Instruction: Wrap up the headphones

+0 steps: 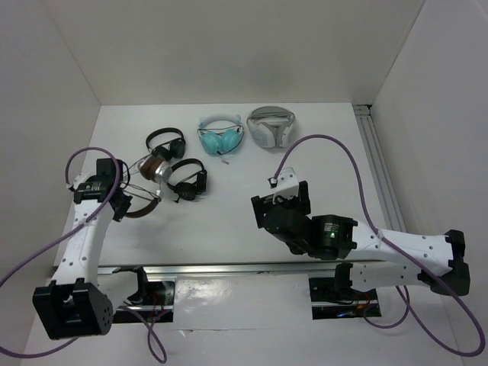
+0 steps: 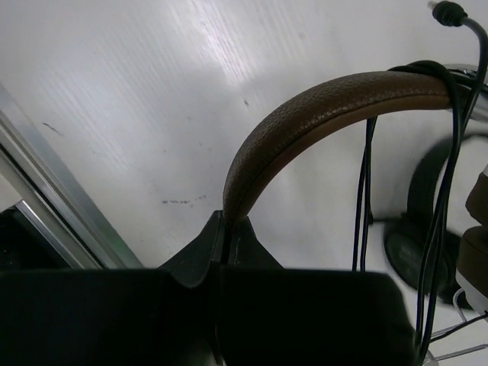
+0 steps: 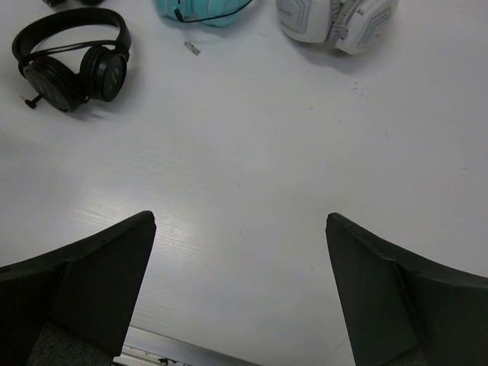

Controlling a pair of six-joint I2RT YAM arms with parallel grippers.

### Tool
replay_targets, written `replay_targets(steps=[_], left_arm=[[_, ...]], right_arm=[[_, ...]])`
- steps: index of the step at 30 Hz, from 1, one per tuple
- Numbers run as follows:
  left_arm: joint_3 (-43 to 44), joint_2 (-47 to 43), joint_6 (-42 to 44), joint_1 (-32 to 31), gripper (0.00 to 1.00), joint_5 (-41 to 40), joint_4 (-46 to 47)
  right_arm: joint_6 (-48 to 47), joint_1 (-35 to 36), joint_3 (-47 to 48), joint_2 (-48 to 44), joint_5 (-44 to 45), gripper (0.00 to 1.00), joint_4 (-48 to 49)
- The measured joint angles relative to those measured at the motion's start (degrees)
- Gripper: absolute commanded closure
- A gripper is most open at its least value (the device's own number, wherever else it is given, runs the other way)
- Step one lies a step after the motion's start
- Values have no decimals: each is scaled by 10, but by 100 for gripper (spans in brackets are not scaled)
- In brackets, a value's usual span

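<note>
The headphones [image 1: 152, 171] have a brown headband [image 2: 320, 114], silver cups and brown pads, and are held up over the left of the table. My left gripper [image 1: 124, 204] is shut on the middle of the headband [image 1: 141, 210]; in the left wrist view the jaws [image 2: 226, 229] pinch the band. The thin black cable [image 2: 442, 152] loops over the headband several times, its plug [image 2: 448, 11] at the top right. My right gripper [image 1: 280, 200] is open and empty over the middle of the table, its fingers [image 3: 114, 267] spread wide.
Two small black headphone pairs [image 1: 166, 142] [image 1: 189, 178] lie beside the brown pair. A teal pair [image 1: 219, 137] and a white-grey pair [image 1: 271, 126] sit at the back. A metal rail [image 1: 229, 268] runs along the near edge, another along the right [image 1: 379, 168].
</note>
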Motion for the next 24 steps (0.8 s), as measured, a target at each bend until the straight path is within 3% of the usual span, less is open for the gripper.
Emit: replay_targets(steps=[9, 16, 17, 23, 24], left_arm=[[-13, 150, -62, 132, 100, -34, 63], [-66, 201, -57, 197, 100, 19, 139], [-68, 205, -56, 205, 89, 25, 147], [-72, 250, -45, 223, 66, 68, 195], [-73, 260, -41, 225, 55, 80, 203]], right_arm=[[-19, 25, -40, -5, -51, 0, 55], [-37, 28, -50, -62, -72, 0, 88], [-38, 29, -51, -68, -73, 0, 91], [-41, 29, -67, -95, -91, 0, 95], [-41, 29, -67, -97, -94, 0, 95]])
